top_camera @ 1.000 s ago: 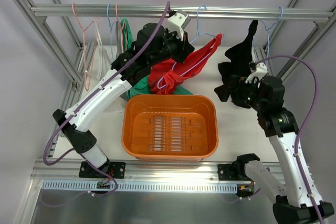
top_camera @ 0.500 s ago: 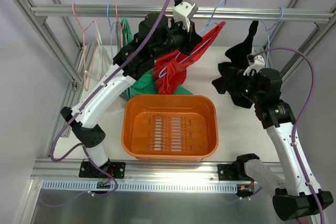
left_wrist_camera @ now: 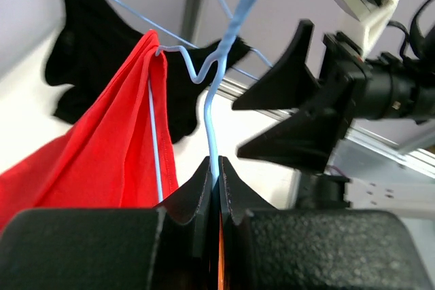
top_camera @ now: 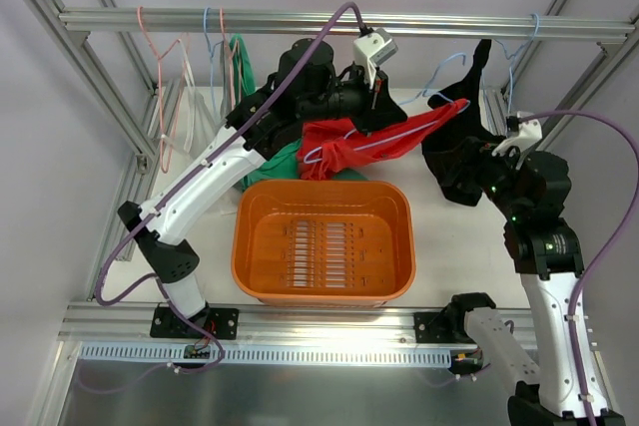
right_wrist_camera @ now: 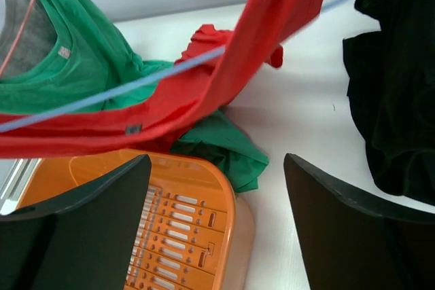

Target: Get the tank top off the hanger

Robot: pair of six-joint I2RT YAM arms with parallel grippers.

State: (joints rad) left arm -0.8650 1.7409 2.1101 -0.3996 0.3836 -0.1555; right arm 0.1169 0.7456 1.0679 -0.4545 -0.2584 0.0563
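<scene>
The left end effector is closed tight on the stem of the light-blue wire hanger. The red fabric tank top hangs on that hanger, beside the fingertips. The right end effector stands wide and empty, and the tank top stretches across just beyond its fingertips.

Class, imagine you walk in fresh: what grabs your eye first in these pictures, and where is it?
The red tank top stretched mid-air on a light blue hanger, just beyond the orange basket at centre. The left gripper pinches the hanger's wire; the right gripper stands open at right.
</scene>
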